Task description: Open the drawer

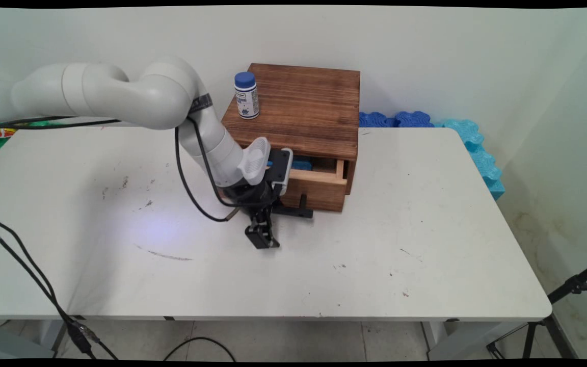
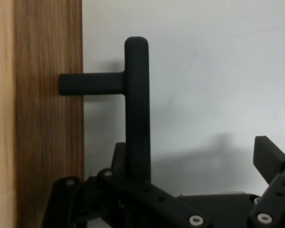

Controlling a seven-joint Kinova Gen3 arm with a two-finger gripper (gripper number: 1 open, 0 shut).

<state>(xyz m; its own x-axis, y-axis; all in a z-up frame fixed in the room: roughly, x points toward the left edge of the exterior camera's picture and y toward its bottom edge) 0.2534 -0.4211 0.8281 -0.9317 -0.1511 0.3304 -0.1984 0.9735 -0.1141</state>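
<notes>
A dark wooden box (image 1: 303,109) stands at the back of the white table (image 1: 400,229). Its light wooden drawer (image 1: 319,186) is pulled out a little, and something blue (image 1: 301,164) shows inside. The drawer's black T-shaped handle (image 1: 293,210) (image 2: 137,109) sticks out from the drawer front (image 2: 42,118). My gripper (image 1: 263,242) (image 2: 194,161) points down at the table just in front of the drawer and is open. The handle's bar runs beside my left finger (image 2: 118,156), inside the gap. My right finger (image 2: 270,159) stands well off it. Nothing is gripped.
A white bottle with a blue cap (image 1: 246,96) stands on the box's top at its left edge. Blue foam pieces (image 1: 472,148) lie behind the table's far right corner. A black tripod (image 1: 568,295) stands at the lower right. Black cables (image 1: 33,275) hang at the left.
</notes>
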